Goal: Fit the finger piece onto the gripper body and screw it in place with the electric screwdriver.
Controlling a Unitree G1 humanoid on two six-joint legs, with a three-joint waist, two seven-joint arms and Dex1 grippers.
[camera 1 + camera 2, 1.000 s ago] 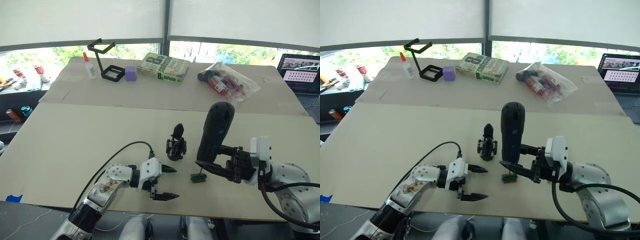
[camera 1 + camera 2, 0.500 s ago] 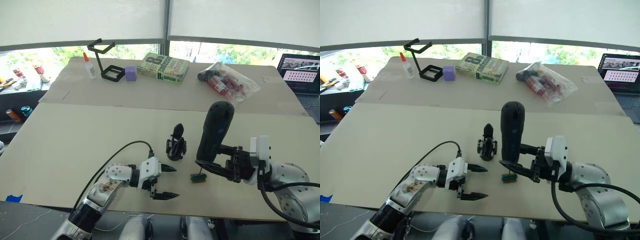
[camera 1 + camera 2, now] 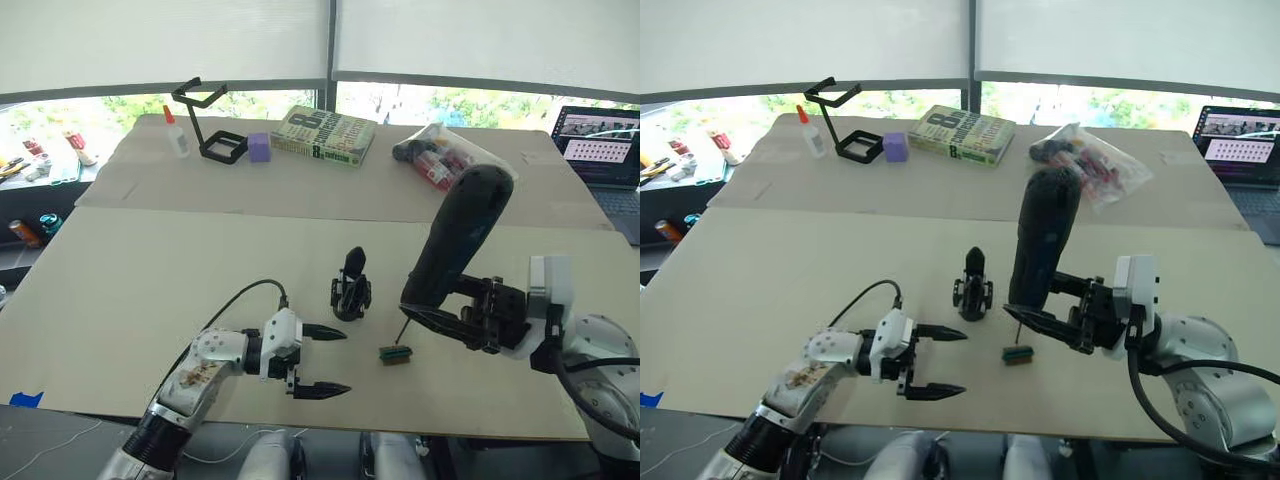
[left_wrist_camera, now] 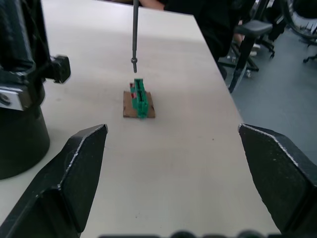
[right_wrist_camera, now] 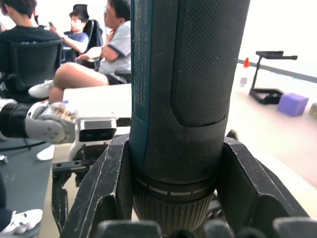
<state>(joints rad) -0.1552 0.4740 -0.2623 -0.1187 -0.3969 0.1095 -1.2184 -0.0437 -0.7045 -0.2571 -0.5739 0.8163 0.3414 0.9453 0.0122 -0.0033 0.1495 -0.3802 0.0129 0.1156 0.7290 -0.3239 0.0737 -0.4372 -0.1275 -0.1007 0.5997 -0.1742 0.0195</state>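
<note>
Gripping: right gripper [image 3: 440, 322] has its two black fingers clamped around the lower barrel of the long thick black cylindrical electric screwdriver [image 3: 456, 239], which leans with its rounded end up and away from the robot
Bit: the thin metal bit [image 4: 134, 30] points down, tip hanging just above the small green-and-brown block [image 3: 396, 353], not touching it as far as I can see
Left gripper: left gripper [image 3: 322, 360] is low over the table near the front edge, fingers spread wide apart, nothing between them, a black cable [image 3: 240, 300] looping off its wrist
Gripper body: small chunky black gripper body [image 3: 350, 292] stands on the table between the two grippers, slightly further back, black pointed finger sticking up
Finger piece: honestly can't pick out a loose flat black one anywhere
Hard to see: right wrist view has the screwdriver barrel right in front, so what's behind it is blocked; the bit's exact gap over the block is tough to judge
Surface: pale beige table [image 3: 150, 270] with a second board behind it across a seam
Back of table: black wire-frame stand [image 3: 208, 120], small glue bottle with a red cap [image 3: 178, 133], purple cube [image 3: 260, 148], thick paperback book [image 3: 326, 134], clear plastic bag of markers [image 3: 455, 162], and a laptop [image 3: 601, 140] cut off at the right edge
Room: white roller blinds over windows with greenery outside; seated people [image 5: 94, 54] on office chairs show in the right wrist view
</note>
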